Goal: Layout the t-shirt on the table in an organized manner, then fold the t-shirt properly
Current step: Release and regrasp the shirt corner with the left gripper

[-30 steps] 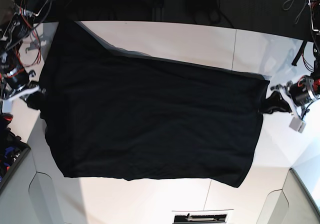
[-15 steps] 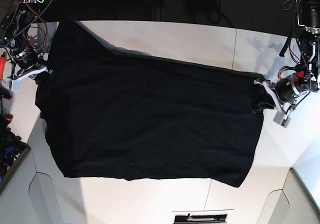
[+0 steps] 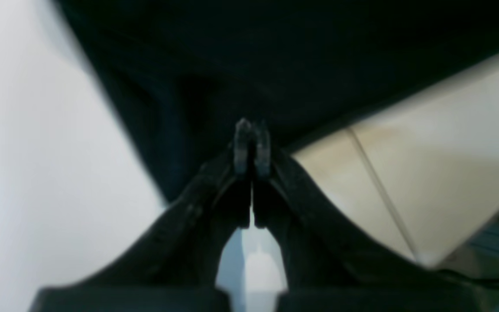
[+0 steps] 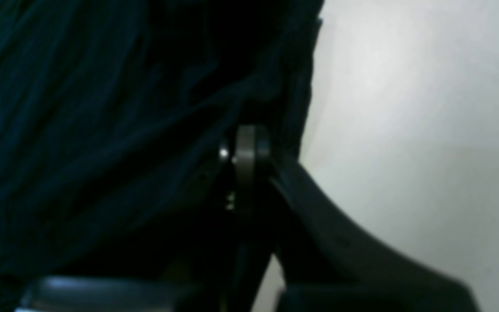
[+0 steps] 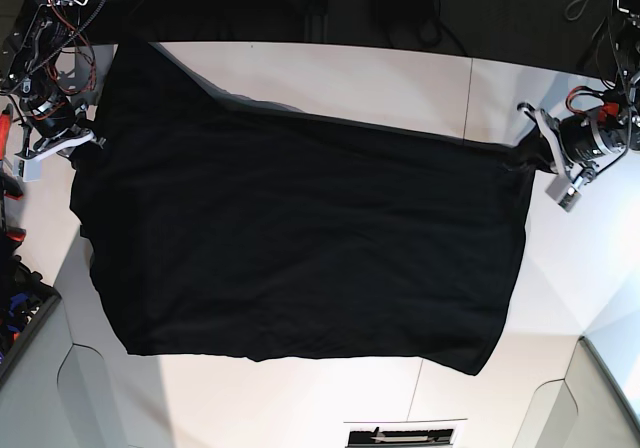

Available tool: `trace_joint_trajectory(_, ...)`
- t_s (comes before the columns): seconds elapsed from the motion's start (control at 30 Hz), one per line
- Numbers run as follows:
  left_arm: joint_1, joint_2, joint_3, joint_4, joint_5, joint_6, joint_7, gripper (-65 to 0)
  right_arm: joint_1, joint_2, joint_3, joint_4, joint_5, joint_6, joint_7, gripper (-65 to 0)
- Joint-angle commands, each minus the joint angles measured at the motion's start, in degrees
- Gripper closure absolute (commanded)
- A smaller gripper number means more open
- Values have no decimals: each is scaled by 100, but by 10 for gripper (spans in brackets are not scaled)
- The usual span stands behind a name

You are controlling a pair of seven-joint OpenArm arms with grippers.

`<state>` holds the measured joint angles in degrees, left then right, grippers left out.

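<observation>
Two claws of mine are on the t-shirt, one at each side of the base view; the shirt lies spread, plain black side up, over most of the table, its far-left corner reaching close to the table's far edge and its near hem running across near the near edge. My left gripper sits at the shirt's far-right corner, close by the dark seam line in the tabletop; the cloth there is drawn to a small peak toward it. In the left wrist view my left gripper has its jaws pressed together, with the dark cloth just beyond the tips; the picture is blurred, and I cannot tell for sure whether a fold is pinched between them. White table with the seam shows to the right of it, and more white to the left. My right gripper is at the shirt's left edge, toward the far end; in the right wrist view my right gripper has its jaws closed, with rumpled black fabric bunched up against them and filling the left of the view; bare table lies to the right.
</observation>
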<state>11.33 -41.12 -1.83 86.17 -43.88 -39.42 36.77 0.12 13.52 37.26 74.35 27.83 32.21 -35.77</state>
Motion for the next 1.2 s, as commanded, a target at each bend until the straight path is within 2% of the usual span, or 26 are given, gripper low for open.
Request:
trace_joint_trajectory(0.0, 72, -168, -55, 192, -94, -58, -96, 0, 35, 92, 11, 44, -39, 11, 20, 0)
trace_joint_trajectory(0.17, 409, -170, -365, 538, -166, -58, -321, 0, 35, 90, 11, 44, -42, 13, 13, 0)
trace_joint_trajectory(0.3, 280, -98, -1082, 614, -170, -58, -750, 0, 31, 92, 11, 44, -63, 13, -42, 0)
trace_joint_trajectory(0.4, 2, -4, -1364, 514, -125, -58, -741, 0, 33, 92, 11, 44, -59, 13, -48, 0)
trace_joint_trajectory(0.6, -595, 260, -1172, -706, 7, -58, -772, 0, 35, 52, 11, 44, 114, 13, -46, 0)
trace_joint_trajectory(0.73, -1084, 369, -846, -1891, 214, -58, -1141, 0, 31, 42, 11, 44, 107, 13, -50, 0)
trace_joint_trajectory(0.8, -1259, 367, -662, -2218, 199, -58, -1150, 0, 33, 44, 11, 44, 103, 13, -50, 0)
trace_joint_trajectory(1.0, -1117, 352, -249, -1875, 105, -58, -546, 0, 33, 44, 11, 44, 44, 13, -50, 0)
trace_joint_trajectory(1.17, -514, 125, -227, -922, -190, -58, -525, 0, 33, 44, 11, 44, 46, 13, -46, 0)
